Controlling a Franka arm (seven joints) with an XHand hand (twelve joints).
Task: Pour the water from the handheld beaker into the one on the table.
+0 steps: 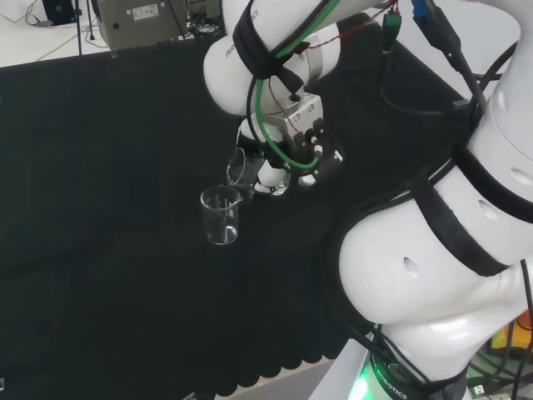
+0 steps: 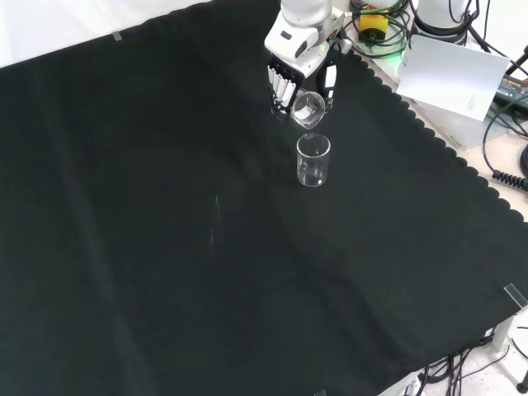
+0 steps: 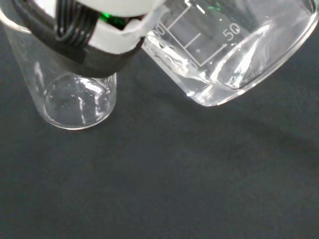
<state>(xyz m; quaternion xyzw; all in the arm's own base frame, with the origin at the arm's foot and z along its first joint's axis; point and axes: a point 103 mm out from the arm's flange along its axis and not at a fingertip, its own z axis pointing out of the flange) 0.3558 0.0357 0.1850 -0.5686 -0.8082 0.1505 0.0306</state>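
A clear glass beaker (image 1: 221,216) stands upright on the black cloth (image 1: 100,192); it also shows in the front view (image 2: 313,159) and, close up, in the wrist view (image 3: 75,97). The hand (image 1: 287,162) is shut on a second clear beaker (image 1: 243,168), held tilted with its lip just over the standing beaker's rim. In the front view the hand (image 2: 295,73) comes from the top and the held beaker (image 2: 308,110) leans toward the standing one. The wrist view shows the held beaker (image 3: 234,55) tilted, with a little water pooled at its lower wall.
The arm's own white links (image 1: 450,250) take up the right of the head view. Beyond the cloth's scalloped edge in the front view lie a white box (image 2: 454,78) and cables (image 2: 503,124).
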